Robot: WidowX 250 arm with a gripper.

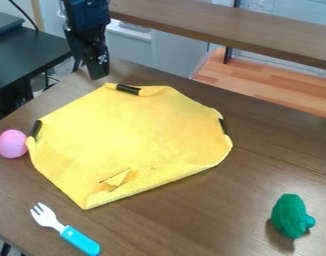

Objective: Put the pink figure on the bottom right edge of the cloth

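Cloth (125, 135), yellow and softly napped, lies with curled edges on the wood-grained table (199, 220). Just off its left corner rests the smooth, rounded pink figure (13, 144), long axis roughly up-down in view, its facing unclear. Near the far edge hangs the gripper (97, 75); whether its jaws are released or clenched cannot be told.

- Moderately bright, diffuse light over the table (192, 210), evenly bright on the yellow cloth (125, 130).
- Soft shadow by the green toy (288, 216), falling away from the table's far edge, suggesting light from that side.
- Faint sheen on the wood.
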